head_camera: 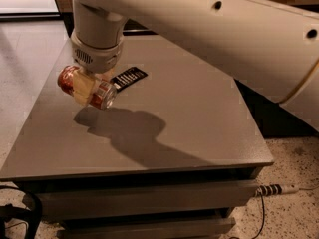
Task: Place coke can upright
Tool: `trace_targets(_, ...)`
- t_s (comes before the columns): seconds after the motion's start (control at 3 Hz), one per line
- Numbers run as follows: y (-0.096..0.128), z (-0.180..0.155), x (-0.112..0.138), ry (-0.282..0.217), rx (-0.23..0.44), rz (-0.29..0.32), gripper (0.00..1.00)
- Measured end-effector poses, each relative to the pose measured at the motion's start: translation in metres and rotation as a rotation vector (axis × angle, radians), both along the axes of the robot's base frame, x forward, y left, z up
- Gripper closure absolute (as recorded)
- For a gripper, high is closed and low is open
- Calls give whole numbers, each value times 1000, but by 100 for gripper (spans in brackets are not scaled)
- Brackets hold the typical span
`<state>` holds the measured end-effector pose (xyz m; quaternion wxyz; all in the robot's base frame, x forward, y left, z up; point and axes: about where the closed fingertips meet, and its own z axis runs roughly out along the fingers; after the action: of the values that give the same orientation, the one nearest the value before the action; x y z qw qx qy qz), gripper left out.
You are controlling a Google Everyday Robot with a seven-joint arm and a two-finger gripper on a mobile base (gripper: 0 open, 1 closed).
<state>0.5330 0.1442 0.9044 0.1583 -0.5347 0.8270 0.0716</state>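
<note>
The coke can (70,78) is a red-orange can with silver ends. It lies on its side in my gripper (85,87), held above the grey table top (189,113) at the left part of the table. The gripper's pale fingers (83,86) are shut around the can's middle. The can's silver end (106,100) points toward the lower right. Its shadow falls on the table below it.
A flat black bar-like packet (128,77) lies on the table just right of the gripper. My large beige arm (224,29) spans the top of the view. A power strip and cable (274,189) lie on the floor at the lower right.
</note>
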Motion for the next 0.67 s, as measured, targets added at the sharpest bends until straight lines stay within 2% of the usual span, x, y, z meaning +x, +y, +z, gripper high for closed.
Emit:
trace_targets(0.33,-2,15,9,-82,161,93,100)
trace_targets(0.67,-1,25,14,-166,267,186,100)
